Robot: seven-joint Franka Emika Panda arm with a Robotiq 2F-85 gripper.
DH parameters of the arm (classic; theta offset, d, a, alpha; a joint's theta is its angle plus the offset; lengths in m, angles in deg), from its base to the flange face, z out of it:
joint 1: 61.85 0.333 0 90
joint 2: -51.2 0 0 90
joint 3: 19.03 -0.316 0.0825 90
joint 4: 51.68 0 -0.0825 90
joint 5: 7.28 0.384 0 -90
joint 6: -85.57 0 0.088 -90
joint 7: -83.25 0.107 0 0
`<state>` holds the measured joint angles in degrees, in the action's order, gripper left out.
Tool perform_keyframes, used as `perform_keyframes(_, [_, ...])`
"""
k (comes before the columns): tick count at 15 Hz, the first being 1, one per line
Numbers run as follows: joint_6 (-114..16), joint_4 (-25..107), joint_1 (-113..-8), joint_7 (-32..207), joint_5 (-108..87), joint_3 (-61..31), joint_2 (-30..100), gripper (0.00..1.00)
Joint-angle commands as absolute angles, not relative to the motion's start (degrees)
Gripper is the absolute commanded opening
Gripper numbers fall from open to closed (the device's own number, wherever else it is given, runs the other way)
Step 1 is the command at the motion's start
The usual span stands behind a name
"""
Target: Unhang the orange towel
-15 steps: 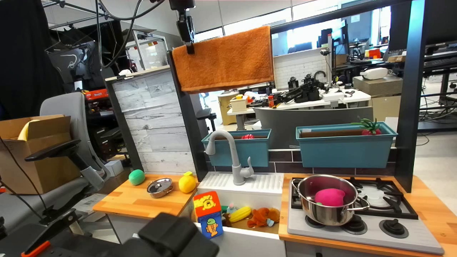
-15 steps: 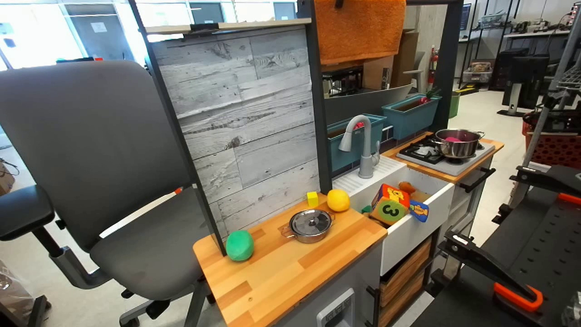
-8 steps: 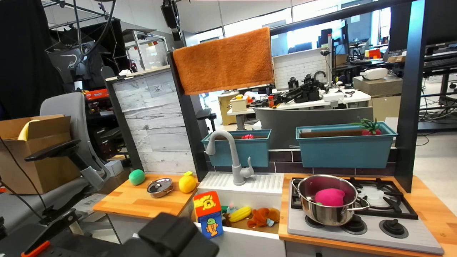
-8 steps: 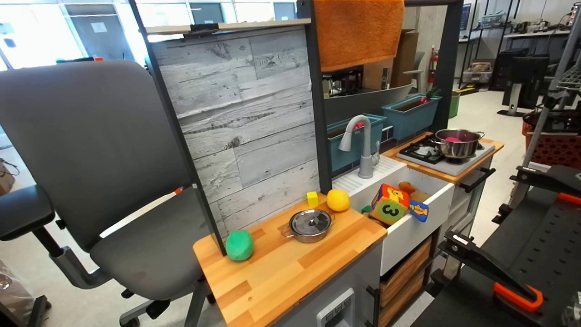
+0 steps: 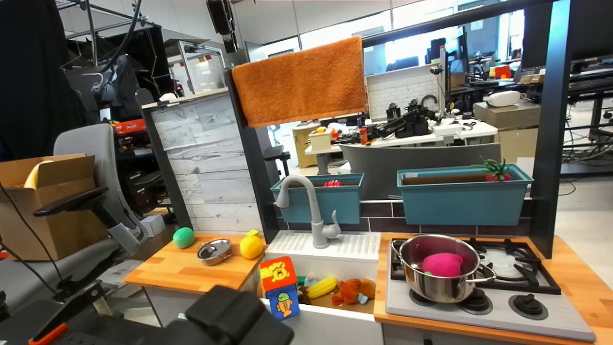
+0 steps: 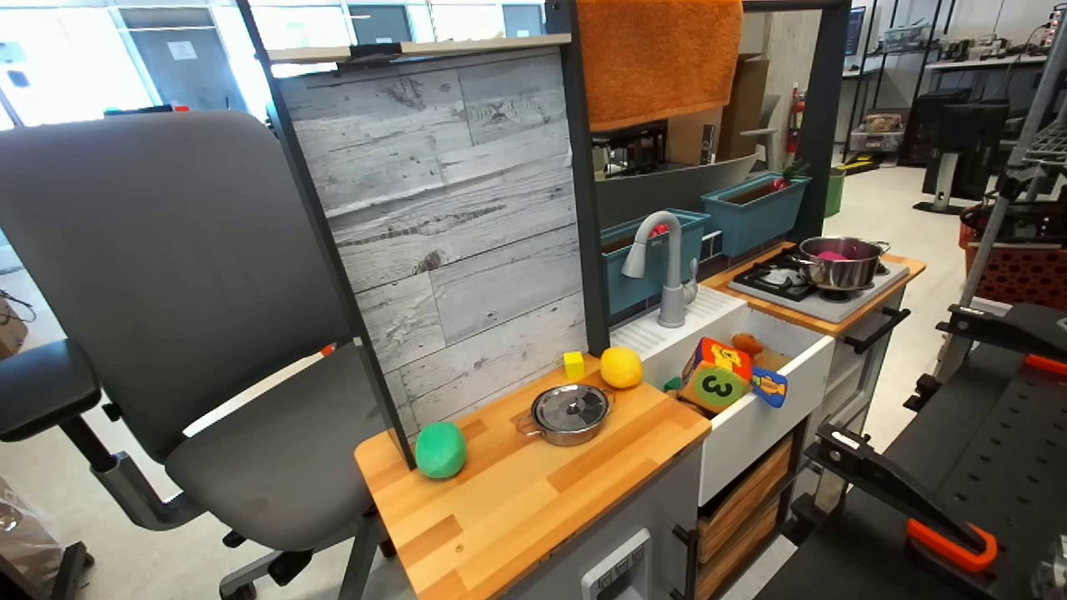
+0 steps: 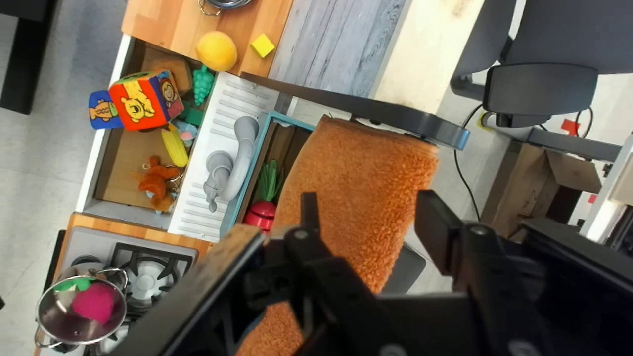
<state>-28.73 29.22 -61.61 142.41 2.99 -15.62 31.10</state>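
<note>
Hanging over the black rail (image 5: 455, 19), the orange towel (image 5: 301, 84) covered the end next to the dark post (image 5: 254, 163), its lower edge loose and higher than the gray faucet (image 5: 315, 214). In the wrist view the hand (image 7: 368, 210) stood with its two fingers partly open, clasping nothing, the towel showing beyond the gap between them. In an exterior view the hand was near the towel's upper corner and apart from it. A steel pot (image 5: 438, 291) with a pink toy (image 5: 443, 265) inside sat on the stovetop (image 5: 565, 315). On the wooden surface (image 6: 517, 508) lay a round green toy (image 6: 440, 450), a small lidded pot (image 6: 571, 414), and a yellow fruit (image 6: 622, 367) near a yellow cube (image 6: 573, 365). A picture block (image 6: 718, 373) rested in the white sink (image 6: 767, 432).
</note>
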Motion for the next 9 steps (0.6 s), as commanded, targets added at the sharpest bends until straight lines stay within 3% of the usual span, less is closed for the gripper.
perform_keyframes(1, [-28.7,28.3,-61.6,143.7,2.4,-15.1,29.6,0.85])
perform_keyframes(3, [-28.2,27.1,-62.0,143.6,2.7,-14.9,28.2,0.99])
perform_keyframes(6, [-27.7,25.8,-62.4,143.6,3.3,-14.7,26.8,1.00])
perform_keyframes(7, [-27.7,25.6,-62.6,143.4,3.6,-14.8,26.6,0.93])
perform_keyframes(8, [-27.6,25.3,-62.7,143.4,3.6,-14.8,26.4,1.00])
perform_keyframes(9, [-27.4,24.8,-62.7,143.4,3.6,-14.8,26.0,0.96])
